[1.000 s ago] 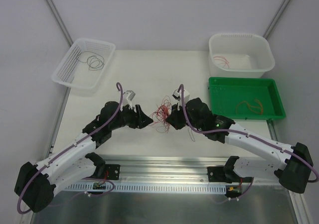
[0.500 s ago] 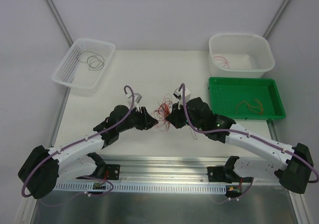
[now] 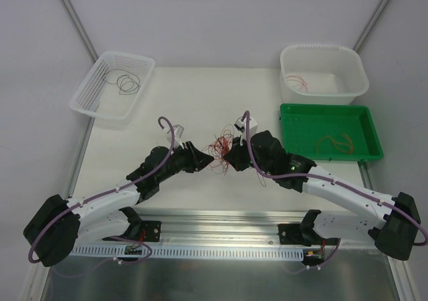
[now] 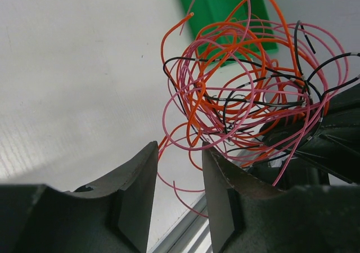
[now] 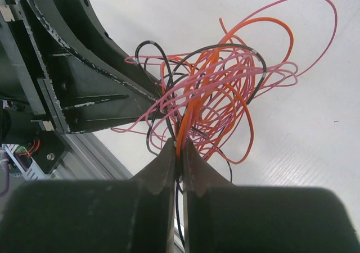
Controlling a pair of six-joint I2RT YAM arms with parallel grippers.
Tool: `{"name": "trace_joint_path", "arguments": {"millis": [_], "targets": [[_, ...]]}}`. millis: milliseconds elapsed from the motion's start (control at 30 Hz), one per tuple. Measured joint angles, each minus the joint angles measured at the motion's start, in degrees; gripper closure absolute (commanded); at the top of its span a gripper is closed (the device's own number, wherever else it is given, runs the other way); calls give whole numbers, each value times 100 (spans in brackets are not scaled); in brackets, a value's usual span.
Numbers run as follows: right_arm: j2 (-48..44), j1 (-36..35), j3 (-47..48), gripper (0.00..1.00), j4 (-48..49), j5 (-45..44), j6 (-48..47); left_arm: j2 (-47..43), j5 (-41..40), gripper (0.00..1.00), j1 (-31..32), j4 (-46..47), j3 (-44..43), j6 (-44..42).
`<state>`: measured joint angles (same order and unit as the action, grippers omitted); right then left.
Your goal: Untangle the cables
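Gripping the cables (image 5: 192, 113) with its fingers clamped together, the right hand (image 5: 179, 152) holds the tangle; the left hand (image 4: 179, 171), fingers apart, straddles loose strands.

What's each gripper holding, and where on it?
Right gripper is shut on the cables, pinching a few orange, pink and black strands at the tangle's near edge. Left gripper is open and holds nothing; loose strands cross its gap.
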<state>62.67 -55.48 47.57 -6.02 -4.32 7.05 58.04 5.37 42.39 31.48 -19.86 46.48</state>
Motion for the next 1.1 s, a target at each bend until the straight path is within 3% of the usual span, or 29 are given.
{"name": "trace_joint_path", "arguments": {"millis": [600, 667, 733, 967, 1100], "targets": [[17, 0, -203, 99, 310, 9, 334, 463, -341, 77, 142, 590, -2, 459], [20, 0, -243, 99, 345, 22, 369, 479, -358, 84, 155, 682, -2, 505], [20, 0, -260, 99, 374, 26, 411, 520, -367, 99, 157, 723, -13, 551], [0, 4, -262, 99, 262, -168, 402, 549, -487, 100, 221, 667, -7, 560], [-129, 184, -299, 99, -96, -610, 378, 153, -765, 100, 227, 28, 17, 514]]}}
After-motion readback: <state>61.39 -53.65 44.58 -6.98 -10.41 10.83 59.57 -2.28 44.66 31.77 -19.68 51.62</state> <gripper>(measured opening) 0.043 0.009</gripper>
